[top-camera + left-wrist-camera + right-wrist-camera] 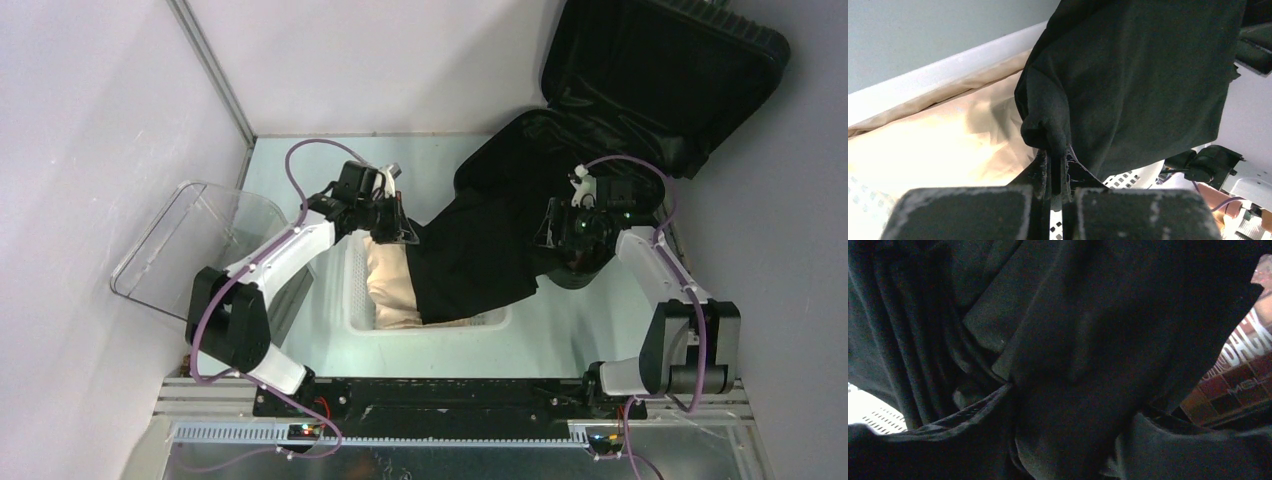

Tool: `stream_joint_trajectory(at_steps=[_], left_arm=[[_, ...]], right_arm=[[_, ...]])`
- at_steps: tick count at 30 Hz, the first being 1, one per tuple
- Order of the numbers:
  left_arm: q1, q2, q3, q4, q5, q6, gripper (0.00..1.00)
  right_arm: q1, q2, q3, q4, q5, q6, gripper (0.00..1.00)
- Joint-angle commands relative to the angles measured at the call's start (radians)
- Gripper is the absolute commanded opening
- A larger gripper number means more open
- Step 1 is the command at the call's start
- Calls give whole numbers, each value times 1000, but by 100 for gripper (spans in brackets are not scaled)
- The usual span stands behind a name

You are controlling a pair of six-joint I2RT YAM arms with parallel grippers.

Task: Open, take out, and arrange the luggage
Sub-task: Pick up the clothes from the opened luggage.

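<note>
Your left pincer (1058,167) is clamped on the limp garment (1148,75) just ahead of it, your right pincer's (552,228) state cannot be told, and the suitcase (660,70), probably stiff and heavy, is best gripped by its rim.

Luggage (660,75): large black hard-shell case, rounded corners, found open. Ribbed lid is raised and tilted back, black lining exposed. Lower half is laid flat, just beyond and right of white basket (352,285), partly hidden.
</note>
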Motion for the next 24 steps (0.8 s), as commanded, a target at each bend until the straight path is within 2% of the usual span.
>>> stream_joint_trajectory(at_steps=[1,2,3,4,5,6,17,24], left_arm=[[4,8,54,-28,-32,50,0],[5,8,59,-35,-35,52,0],[5,8,63,-36,-38,53,0],[4,9,65,-39,-39,54,0],[4,8,70,-39,-41,54,0],[4,8,74,-42,-41,53,0],[5,-15,116,-101,-60,67,0],[5,4,110,-99,-63,74,0]], right_arm=[[-38,30,23,104,-88,-2,54],[-46,32,23,113,-108,0,47],[-50,36,23,131,-117,1,33],[-58,37,23,139,-127,1,26],[-68,36,23,156,-134,0,11],[-74,35,23,167,-150,-1,1],[-129,26,27,303,-93,-33,0],[-144,76,62,322,-63,-58,0]])
